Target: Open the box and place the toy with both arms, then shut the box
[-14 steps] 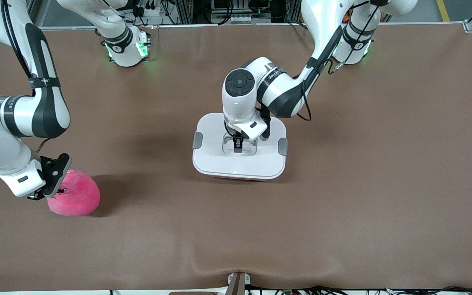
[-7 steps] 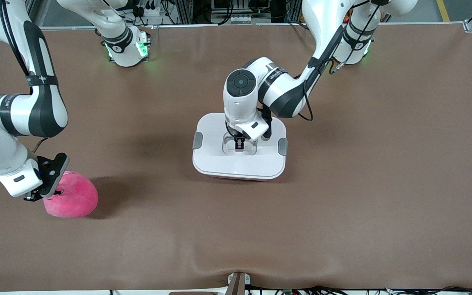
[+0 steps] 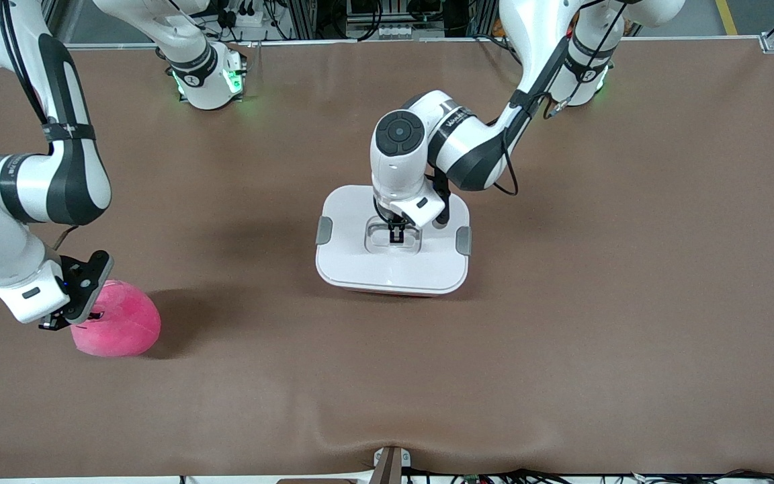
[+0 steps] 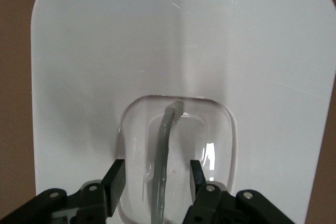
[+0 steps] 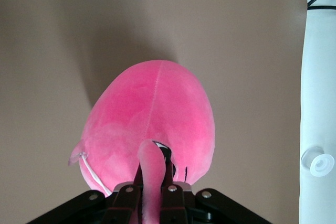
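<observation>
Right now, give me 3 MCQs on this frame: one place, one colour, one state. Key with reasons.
1. Where is the toy?
A. in the box
B. above the table toward the right arm's end
C. on the lid

2. What colour are the side clips?
A. grey
B. pink
C. black

3. What is the state of the box?
A. lid off
B. tipped over
C. lid on

Key: 1 B, the plush hangs above the table, pinched by the right gripper. 2 A, both clips show grey against the white lid. 3 C, the lid covers the tub while the left gripper straddles the handle.
</observation>
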`<state>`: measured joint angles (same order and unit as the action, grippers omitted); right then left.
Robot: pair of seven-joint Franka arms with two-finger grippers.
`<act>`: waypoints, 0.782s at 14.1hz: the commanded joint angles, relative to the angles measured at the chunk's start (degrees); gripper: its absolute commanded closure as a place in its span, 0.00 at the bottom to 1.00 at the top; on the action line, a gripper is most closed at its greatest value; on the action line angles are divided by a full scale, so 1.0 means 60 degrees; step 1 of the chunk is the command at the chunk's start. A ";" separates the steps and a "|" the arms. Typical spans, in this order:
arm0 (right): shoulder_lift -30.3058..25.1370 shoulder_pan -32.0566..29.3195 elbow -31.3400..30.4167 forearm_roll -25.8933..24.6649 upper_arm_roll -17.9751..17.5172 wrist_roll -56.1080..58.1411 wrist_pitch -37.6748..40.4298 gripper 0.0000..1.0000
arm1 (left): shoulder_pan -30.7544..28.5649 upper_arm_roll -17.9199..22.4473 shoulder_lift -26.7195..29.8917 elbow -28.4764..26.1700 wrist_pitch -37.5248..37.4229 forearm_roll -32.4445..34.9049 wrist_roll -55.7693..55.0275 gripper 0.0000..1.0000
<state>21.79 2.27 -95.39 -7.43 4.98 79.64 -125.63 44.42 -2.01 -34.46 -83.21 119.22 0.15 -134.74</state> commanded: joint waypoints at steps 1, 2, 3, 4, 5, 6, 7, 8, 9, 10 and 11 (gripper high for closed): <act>-0.0146 -0.0011 0.0020 -0.0197 -0.0024 0.0100 0.0123 1.00 | -0.0021 -0.0001 0.0337 -0.0385 0.0125 0.0210 -0.0072 0.53; -0.0146 -0.0011 0.0034 -0.0197 -0.0024 0.0100 0.0123 1.00 | -0.0021 -0.0001 0.0352 -0.0371 0.0125 0.0210 -0.0072 0.55; -0.0146 -0.0011 0.0020 -0.0197 -0.0024 0.0100 0.0108 1.00 | -0.0021 -0.0001 0.0367 -0.0371 0.0125 0.0210 -0.0072 0.57; -0.0146 -0.0011 0.0020 -0.0197 -0.0024 0.0100 0.0123 1.00 | -0.0021 -0.0016 0.0410 -0.0371 0.0125 0.0210 -0.0072 0.59; -0.0146 -0.0011 0.0020 -0.0197 -0.0024 0.0100 0.0123 1.00 | -0.0021 -0.0016 0.0411 -0.0371 0.0125 0.0210 -0.0072 0.61; -0.0146 -0.0011 0.0020 -0.0197 -0.0024 0.0100 0.0123 1.00 | -0.0021 -0.0016 0.0411 -0.0371 0.0125 0.0210 -0.0086 0.63; -0.0146 -0.0011 0.0020 -0.0197 -0.0024 0.0100 0.0123 1.00 | -0.0021 -0.0016 0.0411 -0.0371 0.0125 0.0210 -0.0086 0.65; -0.0146 -0.0011 0.0020 -0.0197 -0.0024 0.0100 0.0108 1.00 | -0.0021 -0.0016 0.0411 -0.0371 0.0125 0.0210 -0.0072 0.69; -0.0146 -0.0011 0.0034 -0.0197 -0.0024 0.0115 0.0108 1.00 | -0.0021 -0.0016 0.0411 -0.0371 0.0111 0.0210 -0.0072 0.70; -0.0146 -0.0011 0.0035 -0.0197 -0.0024 0.0115 0.0123 1.00 | -0.0006 -0.0016 0.0411 -0.0385 0.0111 0.0224 -0.0072 0.72; -0.0146 -0.0011 0.0035 -0.0197 -0.0024 0.0115 0.0123 1.00 | -0.0006 -0.0016 0.0396 -0.0385 0.0111 0.0210 -0.0057 0.72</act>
<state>21.78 2.27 -95.39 -7.43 4.98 79.76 -125.62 44.39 -2.02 -33.84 -83.33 119.22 0.16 -134.74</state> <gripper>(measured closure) 0.868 0.700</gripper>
